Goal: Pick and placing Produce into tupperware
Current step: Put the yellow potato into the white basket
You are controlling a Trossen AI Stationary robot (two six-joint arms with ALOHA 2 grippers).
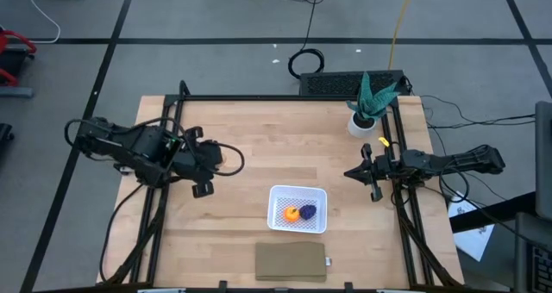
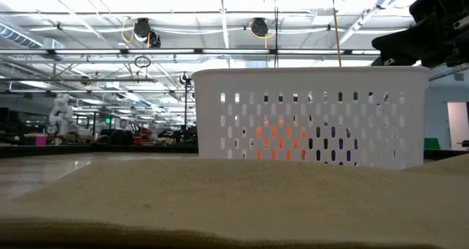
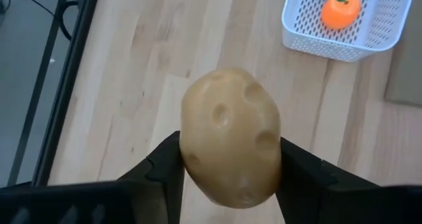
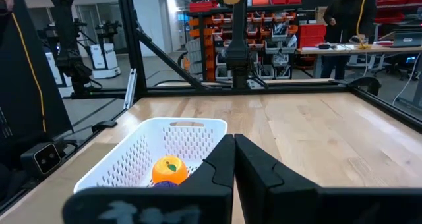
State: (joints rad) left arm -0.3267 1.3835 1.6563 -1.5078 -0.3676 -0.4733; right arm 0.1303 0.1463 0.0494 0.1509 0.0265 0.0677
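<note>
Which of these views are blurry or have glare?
Low view: the brown mat up close is soft, and ceiling lights glare above the tupperware. Left wrist view: the potato in the left gripper is slightly soft. High view: evenly lit.

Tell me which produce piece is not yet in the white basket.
The tan potato, gripped by the left gripper. The orange and the purple piece already lie inside the basket.

You see a tan-brown, dimpled oval potato (image 3: 231, 135) between dark black fingers (image 3: 161, 174). At two o'clock from it, the white plastic basket (image 3: 310, 43) shows a fine mesh pattern and holds a bright orange round fruit (image 3: 340, 8) with a green top beside a dark purple lumpy piece (image 1: 308, 211). The pale wooden table (image 3: 158, 59) is striped in planks.
</note>
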